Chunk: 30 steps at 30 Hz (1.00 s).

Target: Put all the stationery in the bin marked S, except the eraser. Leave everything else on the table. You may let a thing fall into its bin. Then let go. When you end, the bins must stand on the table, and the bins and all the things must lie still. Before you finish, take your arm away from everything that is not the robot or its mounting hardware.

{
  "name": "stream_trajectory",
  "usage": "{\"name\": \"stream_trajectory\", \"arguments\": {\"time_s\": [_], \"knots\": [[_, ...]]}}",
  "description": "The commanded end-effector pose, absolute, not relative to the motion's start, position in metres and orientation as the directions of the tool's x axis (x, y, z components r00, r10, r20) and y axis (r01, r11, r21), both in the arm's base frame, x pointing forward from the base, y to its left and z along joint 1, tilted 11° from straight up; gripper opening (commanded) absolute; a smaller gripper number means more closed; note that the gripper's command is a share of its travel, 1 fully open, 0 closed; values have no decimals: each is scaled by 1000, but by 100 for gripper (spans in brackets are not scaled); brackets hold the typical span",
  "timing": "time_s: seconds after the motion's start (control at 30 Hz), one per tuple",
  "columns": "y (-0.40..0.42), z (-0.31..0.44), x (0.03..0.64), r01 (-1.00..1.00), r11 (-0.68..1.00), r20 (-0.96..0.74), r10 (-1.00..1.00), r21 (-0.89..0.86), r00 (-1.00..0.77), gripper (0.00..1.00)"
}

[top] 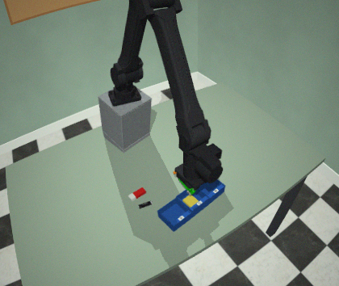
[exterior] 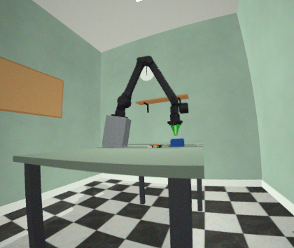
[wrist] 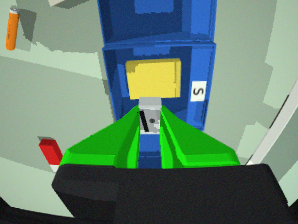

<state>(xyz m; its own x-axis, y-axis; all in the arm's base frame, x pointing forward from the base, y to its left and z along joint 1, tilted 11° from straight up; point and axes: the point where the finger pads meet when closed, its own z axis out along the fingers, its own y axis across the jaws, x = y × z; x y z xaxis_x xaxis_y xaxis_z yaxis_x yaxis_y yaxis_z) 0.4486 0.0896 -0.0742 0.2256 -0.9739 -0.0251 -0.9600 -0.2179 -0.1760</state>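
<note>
A long blue bin tray (top: 169, 214) (exterior: 178, 142) (wrist: 115, 3) with several compartments lies near the table's front edge. Its middle compartment carries the label S (wrist: 198, 91) and holds a yellow pad (top: 190, 200) (wrist: 153, 78). My gripper (top: 190, 187) (exterior: 175, 133) (wrist: 150, 112), with green fingers, is shut on a small grey block with a black mark (wrist: 149, 112). It hangs just above the S compartment, at the near edge of the yellow pad.
A red and white eraser (top: 137, 193) (wrist: 49, 151) and a small black thing (top: 144, 205) lie left of the bin. The arm's grey pedestal (top: 124, 121) stands at the back.
</note>
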Motion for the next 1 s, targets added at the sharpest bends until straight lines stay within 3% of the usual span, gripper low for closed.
{"name": "stream_trajectory", "arguments": {"time_s": [0.0, 0.97], "knots": [[93, -60, 463, -933, -276, -17, -958, -229, 288, 10], [102, -96, 472, -937, -273, -20, -958, -219, 284, 10]]}}
